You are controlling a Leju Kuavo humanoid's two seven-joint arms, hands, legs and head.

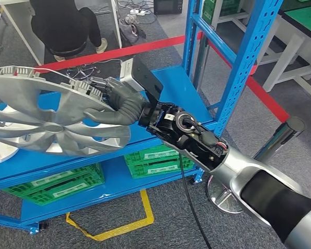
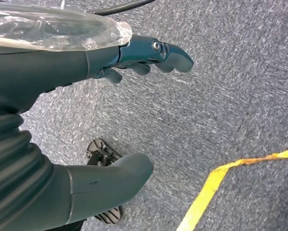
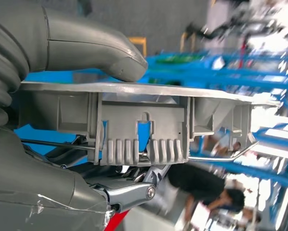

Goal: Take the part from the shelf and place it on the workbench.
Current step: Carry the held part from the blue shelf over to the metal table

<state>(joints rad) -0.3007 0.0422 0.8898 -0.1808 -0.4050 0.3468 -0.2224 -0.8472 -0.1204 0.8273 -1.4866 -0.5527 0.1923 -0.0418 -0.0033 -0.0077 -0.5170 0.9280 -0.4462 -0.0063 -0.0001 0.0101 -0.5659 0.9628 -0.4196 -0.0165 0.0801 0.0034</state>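
Part: silver spoked wheel-cover type disc w/ ribbed clips on its rim. I see it tilted above the blue shelf, over the upper deck at the front edge. Whether any edge touches the deck, I cannot tell.

Right hand: clamped on the part's rim. In the right wrist view the thumb presses one face of the rim and the darker fingers sit under the other, w/ the clip block between them. Grip looks firm.

Left hand: hangs over grey carpet, fingers apart, holding nothing; a yellow floor line runs nearby.

Surroundings: green crates on the lower deck, red tape across the floor behind the shelf, a seated person beyond it.

Status, my judgement: pick step approx. done — part gripped and at least partly raised. Remaining: clear the shelf posts, turn to the workbench, set down, release. Risk: wide disc held single-handed at one edge; may swing or catch a post.
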